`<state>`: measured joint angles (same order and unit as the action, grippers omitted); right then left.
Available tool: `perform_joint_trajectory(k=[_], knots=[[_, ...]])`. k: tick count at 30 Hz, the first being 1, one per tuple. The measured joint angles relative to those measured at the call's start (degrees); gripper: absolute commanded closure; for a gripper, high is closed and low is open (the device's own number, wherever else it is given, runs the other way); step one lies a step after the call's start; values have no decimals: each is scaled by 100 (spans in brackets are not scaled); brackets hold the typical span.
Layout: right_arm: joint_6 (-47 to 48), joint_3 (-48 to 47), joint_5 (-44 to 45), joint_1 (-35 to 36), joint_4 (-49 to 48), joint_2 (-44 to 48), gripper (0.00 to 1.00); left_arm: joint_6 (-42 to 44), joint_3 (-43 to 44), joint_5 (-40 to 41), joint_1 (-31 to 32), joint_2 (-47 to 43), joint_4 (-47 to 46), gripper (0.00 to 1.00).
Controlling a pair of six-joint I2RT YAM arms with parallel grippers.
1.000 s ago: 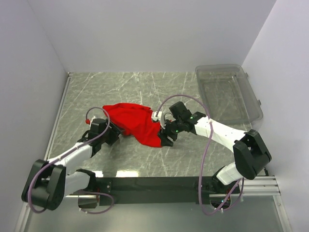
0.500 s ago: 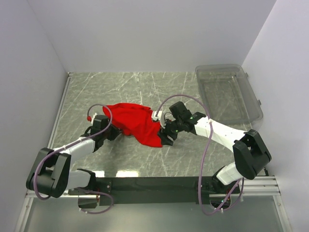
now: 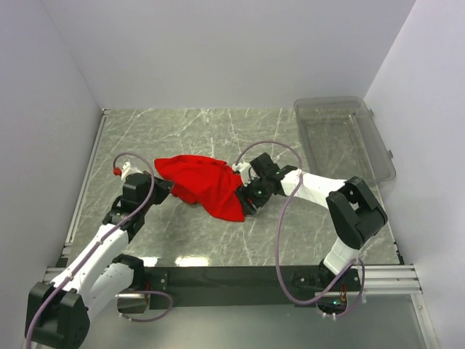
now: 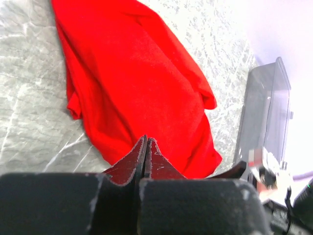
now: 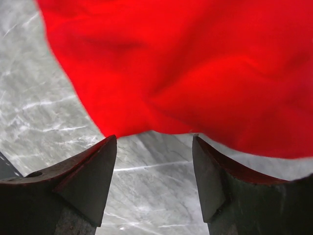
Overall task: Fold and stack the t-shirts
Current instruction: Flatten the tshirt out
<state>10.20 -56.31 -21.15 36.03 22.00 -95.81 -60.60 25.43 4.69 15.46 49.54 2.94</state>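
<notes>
The left gripper's (image 4: 145, 140) 2 fingers (image 4: 128, 164) are pressed together, and their tips hover empty above the red t-shirt (image 4: 137, 73). The right gripper's (image 5: 154, 142) 2 fingers (image 5: 93, 171) stand well apart with bare marble between them, the shirt's edge lying just past their tips. From above, the shirt lies crumpled in 1 heap near the middle of the grey marble table (image 3: 218, 131), with the left gripper at its left edge and the right gripper at its lower right corner. A clear plastic bin (image 3: 341, 138) sits at the table's far right corner, well apart from the shirt.
</notes>
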Motion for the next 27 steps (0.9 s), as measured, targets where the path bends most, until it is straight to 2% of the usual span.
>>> perform_joint_trajectory(k=[2,3,6,10,14,15,16,18,19,20,21,27], knots=[[-310,-2,-87,-168,22,-22,28,61,0,-24,-13,-133,142,79],[-433,-17,-144,-262,31,-20,28,63,-20,-46,-17,-179,168,65],[-789,-105,-352,-538,31,-20,28,35,-227,-216,-24,-273,98,52],[-1126,-157,-531,-748,24,-39,28,-46,-603,-503,-26,-125,-79,48],[-1394,-330,-717,-769,17,-323,33,-55,-686,-726,-26,385,-310,47],[-1464,-393,-752,-774,20,-431,35,-50,-686,-767,-26,505,-365,47],[-1515,-466,-798,-791,17,-540,45,-39,-684,-793,-28,597,-411,46],[-1598,-588,-879,-815,20,-704,57,-7,-682,-828,-28,748,-457,45],[-1639,-645,-925,-839,26,-767,73,0,-682,-835,-28,778,-466,44],[-1659,-699,-975,-874,33,-820,83,7,-682,-844,-28,793,-483,44],[-1672,-743,-1001,-903,52,-839,100,13,-682,-848,-26,796,-511,42],[-1740,-835,-1106,-1268,92,-691,100,48,-767,-859,-26,708,-627,33]])
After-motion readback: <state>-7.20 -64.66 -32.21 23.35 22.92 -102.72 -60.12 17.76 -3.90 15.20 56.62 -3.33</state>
